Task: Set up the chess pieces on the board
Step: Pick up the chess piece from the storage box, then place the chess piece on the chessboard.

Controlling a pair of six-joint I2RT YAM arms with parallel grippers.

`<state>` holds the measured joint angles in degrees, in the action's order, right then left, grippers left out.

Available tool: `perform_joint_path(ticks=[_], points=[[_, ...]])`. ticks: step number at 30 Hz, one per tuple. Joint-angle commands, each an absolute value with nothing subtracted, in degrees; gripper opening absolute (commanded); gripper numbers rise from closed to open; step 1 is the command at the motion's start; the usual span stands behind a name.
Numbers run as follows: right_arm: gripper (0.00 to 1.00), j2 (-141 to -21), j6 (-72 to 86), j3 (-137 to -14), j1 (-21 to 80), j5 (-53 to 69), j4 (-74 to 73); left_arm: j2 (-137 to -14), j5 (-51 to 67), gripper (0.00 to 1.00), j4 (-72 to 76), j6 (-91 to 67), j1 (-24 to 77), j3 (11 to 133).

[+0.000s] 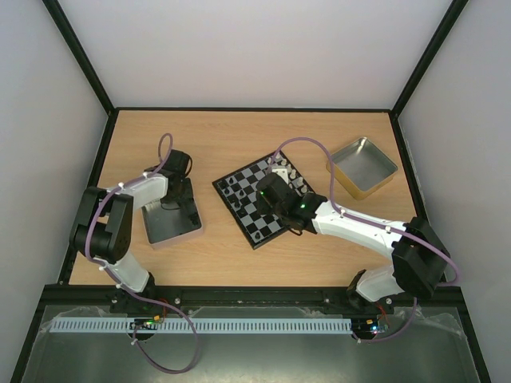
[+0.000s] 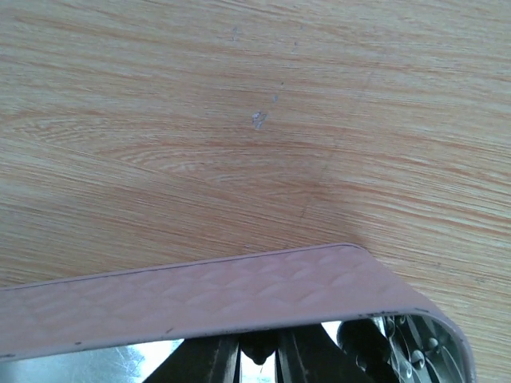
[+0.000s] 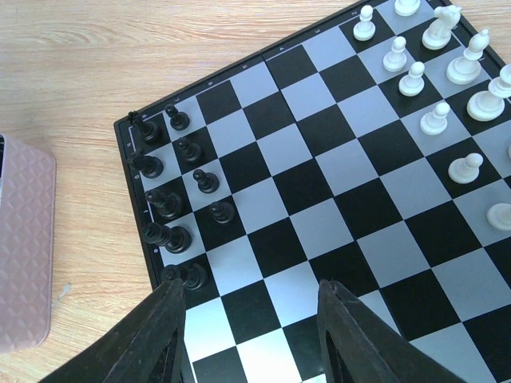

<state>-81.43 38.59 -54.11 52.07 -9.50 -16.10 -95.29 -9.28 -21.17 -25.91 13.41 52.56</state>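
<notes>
Metal tin rim point(image 2: 239, 291) mostly hides left fingers point(image 2: 214, 364), grip unreadable; right fingers point(image 3: 152, 343) spread empty above the board point(image 3: 319, 159).

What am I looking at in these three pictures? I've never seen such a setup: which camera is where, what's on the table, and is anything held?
This is a robot with a left arm and a right arm, bolted at the table's near edge. The overhead picture shows both arms. The other two pictures come from a camera on each wrist. On the table lie a chessboard, a left tin and a right tin. The board has black pieces along one side and white pieces across from them. The right gripper hovers open over the board, holding nothing. The left gripper reaches into the left tin. Whether it pinches a piece cannot be seen.
</notes>
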Motion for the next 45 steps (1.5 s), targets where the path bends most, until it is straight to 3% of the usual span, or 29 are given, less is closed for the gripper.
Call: perform_joint_path(ticks=[1,17,29,36,45], points=[[0.44,-80.5,39.0,-54.0,51.8,-9.9,-15.7,-95.5,-9.9,0.08,-23.0,-23.3,13.0,54.0],[0.44,-77.9,40.9,-53.0,51.8,-13.3,-15.1,-85.0,-7.0,0.07,-29.3,-26.2,19.0,51.0],[0.44,-68.5,48.0,-47.9,48.6,-24.7,-14.9,-77.4,-2.4,0.09,-34.4,-33.7,36.2,53.6],[0.45,-60.2,53.2,-42.5,44.5,-29.5,-16.1,-81.4,-1.3,0.09,-32.6,-38.4,47.7,54.2],[0.45,-56.9,54.7,-40.0,43.7,-29.1,-16.6,-92.0,-1.5,0.09,-28.5,-37.1,53.7,59.7]])
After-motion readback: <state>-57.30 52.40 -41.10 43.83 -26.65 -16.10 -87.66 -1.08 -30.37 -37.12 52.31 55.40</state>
